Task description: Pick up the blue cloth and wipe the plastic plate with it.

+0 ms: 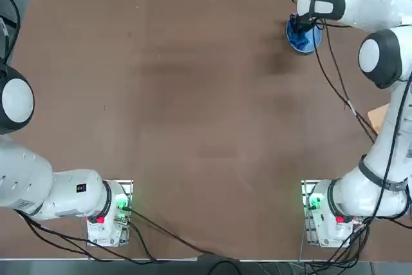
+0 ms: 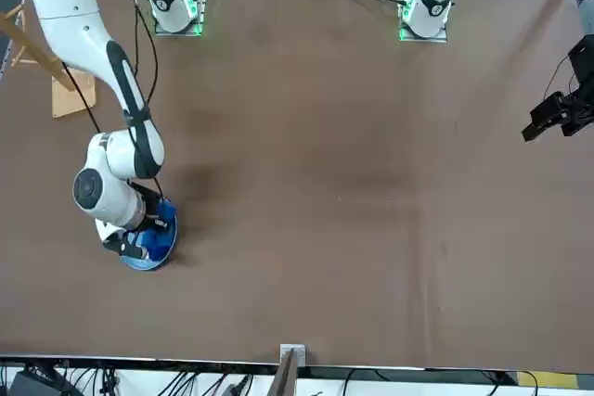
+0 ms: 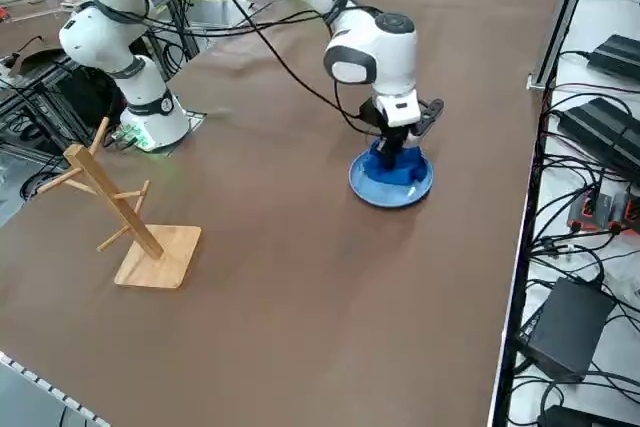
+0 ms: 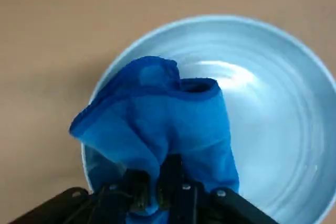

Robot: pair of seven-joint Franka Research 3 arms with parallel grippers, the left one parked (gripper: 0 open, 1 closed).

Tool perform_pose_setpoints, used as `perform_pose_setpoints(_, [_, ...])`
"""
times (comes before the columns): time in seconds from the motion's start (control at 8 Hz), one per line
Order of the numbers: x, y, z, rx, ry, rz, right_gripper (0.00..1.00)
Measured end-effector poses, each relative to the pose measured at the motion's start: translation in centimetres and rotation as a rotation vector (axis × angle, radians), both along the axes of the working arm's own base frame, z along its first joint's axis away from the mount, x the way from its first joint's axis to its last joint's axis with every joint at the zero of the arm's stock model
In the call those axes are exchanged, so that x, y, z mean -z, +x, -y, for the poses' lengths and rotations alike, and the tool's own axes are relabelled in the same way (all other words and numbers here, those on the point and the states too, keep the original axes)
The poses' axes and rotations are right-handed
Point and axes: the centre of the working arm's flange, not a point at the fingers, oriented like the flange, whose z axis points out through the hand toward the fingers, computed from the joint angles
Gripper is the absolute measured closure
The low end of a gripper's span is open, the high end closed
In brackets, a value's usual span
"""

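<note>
The light-blue plastic plate (image 3: 372,188) lies at the far right corner of the brown table, also seen in the top view (image 1: 309,45) and the front view (image 2: 154,258). My right gripper (image 3: 392,153) reaches down over it, shut on the darker blue cloth (image 3: 398,168). In the wrist view the cloth (image 4: 157,114) hangs bunched from my closed fingers (image 4: 176,174) and rests on one side of the plate (image 4: 278,114). The plate's other half shows bare and glossy.
A wooden peg stand (image 3: 128,215) sits on the table's right side, nearer the arm's base. The table's far edge (image 3: 520,217) runs close beside the plate, with cables and power boxes (image 3: 565,327) beyond it.
</note>
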Motion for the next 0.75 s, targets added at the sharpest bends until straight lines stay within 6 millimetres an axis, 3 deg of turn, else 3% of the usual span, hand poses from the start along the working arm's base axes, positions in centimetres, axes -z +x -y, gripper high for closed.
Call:
perform_pose_setpoints(0.25, [0.0,0.7,2.6,-0.014,-0.033,0.013,0.9])
perform_pose_setpoints(0.5, [0.1,0.7,6.4,-0.028,-0.063,0.01,0.9])
perform_pose_setpoints(0.75, [0.2,0.4,8.0,-0.031,-0.064,0.003,0.9])
